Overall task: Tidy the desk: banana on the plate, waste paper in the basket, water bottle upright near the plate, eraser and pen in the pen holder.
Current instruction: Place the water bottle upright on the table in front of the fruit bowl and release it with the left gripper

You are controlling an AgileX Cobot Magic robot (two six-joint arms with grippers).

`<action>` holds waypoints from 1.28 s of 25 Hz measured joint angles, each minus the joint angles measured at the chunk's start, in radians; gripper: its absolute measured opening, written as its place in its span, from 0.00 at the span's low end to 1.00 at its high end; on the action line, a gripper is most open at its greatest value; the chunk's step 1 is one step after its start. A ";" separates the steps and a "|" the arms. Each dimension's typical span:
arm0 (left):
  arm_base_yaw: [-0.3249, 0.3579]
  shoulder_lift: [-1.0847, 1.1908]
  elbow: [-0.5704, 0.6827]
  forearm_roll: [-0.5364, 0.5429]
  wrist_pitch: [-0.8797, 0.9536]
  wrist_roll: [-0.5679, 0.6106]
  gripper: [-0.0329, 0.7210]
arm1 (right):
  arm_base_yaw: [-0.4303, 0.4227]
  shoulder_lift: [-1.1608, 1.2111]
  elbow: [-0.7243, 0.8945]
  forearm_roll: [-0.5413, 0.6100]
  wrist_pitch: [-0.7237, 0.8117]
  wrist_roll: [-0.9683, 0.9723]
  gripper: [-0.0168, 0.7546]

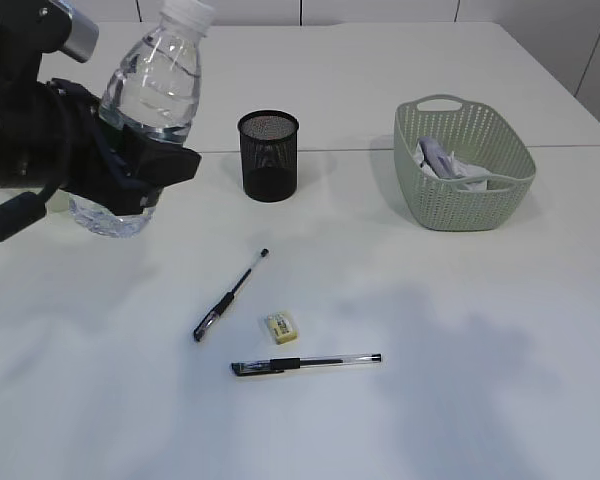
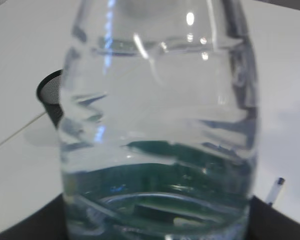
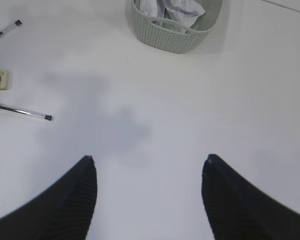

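Water bottle (image 1: 145, 105) gripped in left fingers (image 1: 170, 165), long axis tilted, cap toward upper right; right fingers (image 3: 85, 192) wide apart, empty.

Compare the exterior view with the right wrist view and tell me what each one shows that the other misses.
Only the exterior view shows the water bottle held in the left gripper and the black mesh pen holder. Only the right wrist view shows the right gripper, open above bare table. Both show the basket with waste paper inside, the eraser and two pens lying on the table.
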 joint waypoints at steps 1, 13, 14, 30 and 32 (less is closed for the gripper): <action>0.003 0.000 0.000 0.000 0.031 0.015 0.56 | 0.000 0.000 0.000 -0.002 0.000 0.000 0.66; 0.029 0.004 0.000 -0.050 0.197 0.195 0.56 | 0.000 0.000 0.000 -0.009 0.000 -0.005 0.66; 0.035 0.006 0.000 -0.050 0.197 0.195 0.56 | 0.000 0.000 0.000 -0.009 0.000 -0.005 0.66; 0.146 0.016 0.000 -0.051 0.231 0.098 0.56 | 0.000 0.000 0.000 -0.011 0.000 -0.005 0.66; 0.175 0.023 0.000 -0.051 0.253 0.089 0.56 | 0.000 0.000 0.000 -0.011 0.000 -0.005 0.66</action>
